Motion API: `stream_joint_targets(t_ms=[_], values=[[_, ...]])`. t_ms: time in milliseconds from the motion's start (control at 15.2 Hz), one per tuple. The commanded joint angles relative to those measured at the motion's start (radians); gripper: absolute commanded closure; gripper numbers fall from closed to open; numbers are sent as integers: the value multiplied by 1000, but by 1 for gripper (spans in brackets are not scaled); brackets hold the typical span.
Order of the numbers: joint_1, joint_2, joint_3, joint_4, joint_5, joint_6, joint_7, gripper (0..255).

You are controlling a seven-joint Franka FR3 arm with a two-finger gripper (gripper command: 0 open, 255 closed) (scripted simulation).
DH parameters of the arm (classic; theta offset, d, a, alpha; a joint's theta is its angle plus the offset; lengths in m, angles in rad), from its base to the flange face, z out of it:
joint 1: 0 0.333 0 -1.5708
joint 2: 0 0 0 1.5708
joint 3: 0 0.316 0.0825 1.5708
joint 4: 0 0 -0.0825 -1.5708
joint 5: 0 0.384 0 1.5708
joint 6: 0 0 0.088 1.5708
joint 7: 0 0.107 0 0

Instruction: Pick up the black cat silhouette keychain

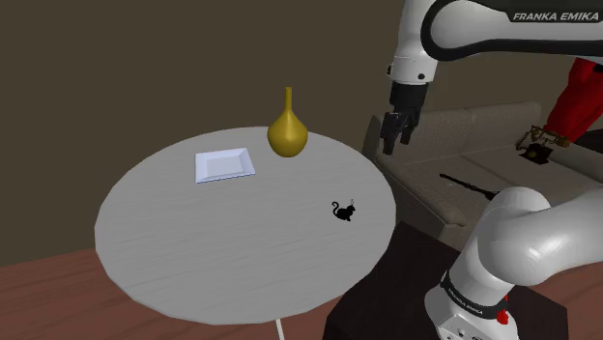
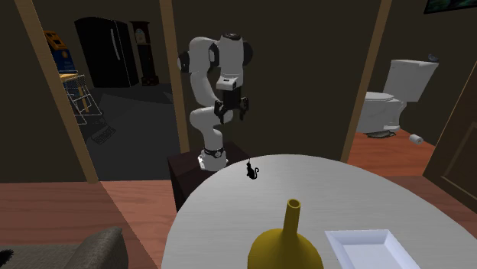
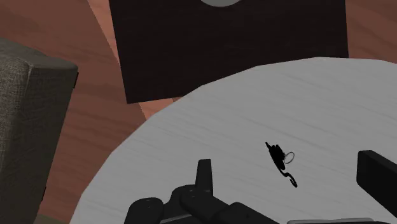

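Cat keychain (image 1: pixel 343 211) on tbl (image 1: pixel 193 232), pincer (image 1: pixel 396 145) open above.

I see a matt, faintly grained table (image 1: pixel 193 251), and on it a dull black keychain (image 1: pixel 343 211) and a smooth golden vase (image 1: pixel 287 135)

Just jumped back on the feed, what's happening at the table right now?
The white Franka arm's black end effector hangs open above the stand-side edge of the round grey table, holding nothing. The small black cat-shaped keychain lies on the tabletop below it, untouched. A yellow long-necked vase and a white square tray stand farther across, apart from the keychain.
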Motion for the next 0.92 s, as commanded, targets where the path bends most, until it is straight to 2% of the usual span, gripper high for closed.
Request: stream_joint_targets(t_ms=[0,264,528,726,858], values=[[0,0,0,0,0,0,0,0],[-1,251,-161,50,189,-22,-35,0],[9,507,-298,76,411,-73,-107,0],[9,711,-365,83,593,-145,-178,0],[2,849,-385,82,716,-209,-227,0]])
